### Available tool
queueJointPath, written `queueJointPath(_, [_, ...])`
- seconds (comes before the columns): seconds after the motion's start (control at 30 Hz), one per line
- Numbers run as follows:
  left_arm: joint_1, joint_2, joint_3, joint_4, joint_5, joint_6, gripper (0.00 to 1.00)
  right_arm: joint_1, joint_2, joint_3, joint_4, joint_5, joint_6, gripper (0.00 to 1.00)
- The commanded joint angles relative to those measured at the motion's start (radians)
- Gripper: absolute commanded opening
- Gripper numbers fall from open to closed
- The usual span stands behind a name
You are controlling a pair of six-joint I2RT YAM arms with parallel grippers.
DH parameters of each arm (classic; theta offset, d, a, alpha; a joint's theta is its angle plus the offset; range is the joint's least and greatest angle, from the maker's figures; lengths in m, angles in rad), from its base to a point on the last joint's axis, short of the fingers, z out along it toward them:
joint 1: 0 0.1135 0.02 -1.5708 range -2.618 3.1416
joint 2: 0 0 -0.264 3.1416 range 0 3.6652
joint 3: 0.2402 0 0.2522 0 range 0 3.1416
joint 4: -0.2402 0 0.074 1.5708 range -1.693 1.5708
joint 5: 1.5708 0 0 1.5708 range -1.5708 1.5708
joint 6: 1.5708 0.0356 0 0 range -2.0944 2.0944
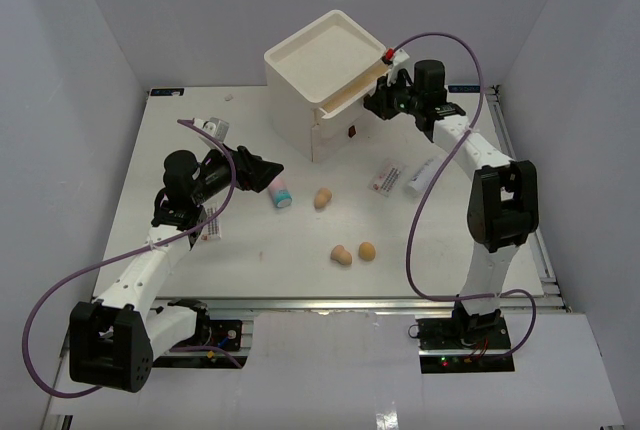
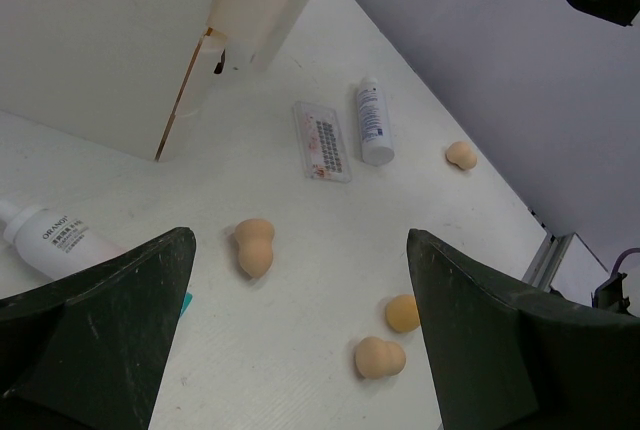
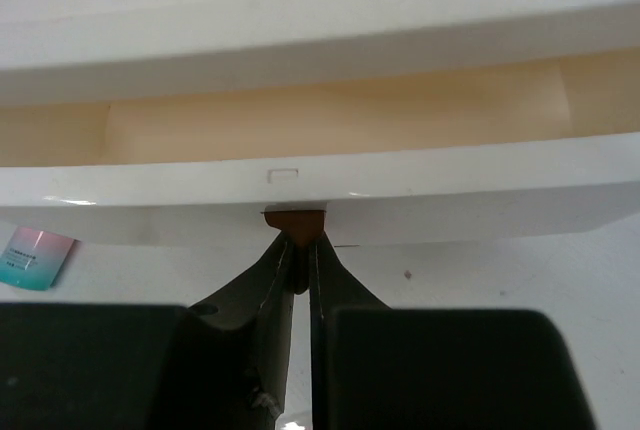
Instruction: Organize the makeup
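right fingers (image 3: 281, 272) pinching drawer handle (image 3: 295, 220), left fingers (image 2: 105, 335) spread

Bright, even light is thrown from overhead in the top view. The matte white desk (image 1: 260, 275) is rendered without glare, and only short, soft shadows are cast under the tan egg-shaped sponges (image 1: 342, 255) ahead of the left gripper (image 1: 268, 174). In the left wrist view, the black fingers (image 2: 100, 340) are blurred at the lower corners, while everything beyond them is kept sharp. In the right wrist view, the right gripper (image 3: 300, 247) is left dark and soft. The dark red handle (image 3: 295, 220) pinched at its tips is shaded, and the white plastic drawer box (image 3: 320, 10) beyond it is slightly washed out.
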Motion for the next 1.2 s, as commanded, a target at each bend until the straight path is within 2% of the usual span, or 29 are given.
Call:
queueJointPath(0.0, [-0.003, -0.016, 0.013, 0.005, 0.014, 0.005, 0.98, -0.035, -0.121, -0.106, 0.01, -0.018, -0.039, 0.08])
queueJointPath(0.2, [-0.006, -0.016, 0.011, 0.007, 0.017, 0.003, 0.98, -0.074, -0.225, -0.253, 0.016, -0.038, -0.054, 0.08])
queueJointPath(0.4, [-0.015, -0.005, 0.013, 0.009, 0.026, 0.001, 0.98, -0.084, -0.252, -0.282, 0.017, -0.058, -0.061, 0.09])
queueJointPath(0.47, [-0.019, -0.002, 0.014, 0.006, 0.024, 0.005, 0.98, -0.084, -0.247, -0.271, 0.015, -0.068, -0.053, 0.16])
queueJointPath(0.5, [-0.024, 0.001, 0.016, 0.002, 0.025, 0.007, 0.98, -0.084, -0.242, -0.263, 0.015, -0.074, -0.05, 0.23])
queueJointPath(0.6, [-0.033, 0.013, 0.023, -0.013, 0.031, 0.02, 0.98, -0.084, -0.24, -0.253, 0.015, -0.086, -0.044, 0.5])
queueJointPath(0.67, [-0.046, 0.023, 0.034, -0.027, 0.034, 0.03, 0.98, -0.084, -0.254, -0.263, 0.013, -0.088, -0.055, 0.72])
queueJointPath(0.77, [-0.055, 0.044, 0.044, -0.042, 0.047, 0.038, 0.98, -0.089, -0.295, -0.294, -0.002, -0.108, -0.086, 0.85])
queueJointPath(0.87, [-0.072, 0.065, 0.058, -0.06, 0.056, 0.045, 0.98, -0.114, -0.35, -0.339, -0.021, -0.171, -0.141, 0.91])
queueJointPath(0.97, [-0.099, 0.095, 0.076, -0.097, 0.042, 0.058, 0.98, -0.154, -0.406, -0.361, -0.132, -0.304, -0.214, 0.94])
queueJointPath(1.03, [-0.111, 0.12, 0.094, -0.127, 0.035, 0.063, 0.98, -0.17, -0.444, -0.368, -0.204, -0.381, -0.292, 0.95])
queueJointPath(1.17, [-0.157, 0.158, 0.124, -0.185, -0.016, 0.088, 0.95, -0.195, -0.582, -0.48, -0.313, -0.437, -0.376, 0.95])
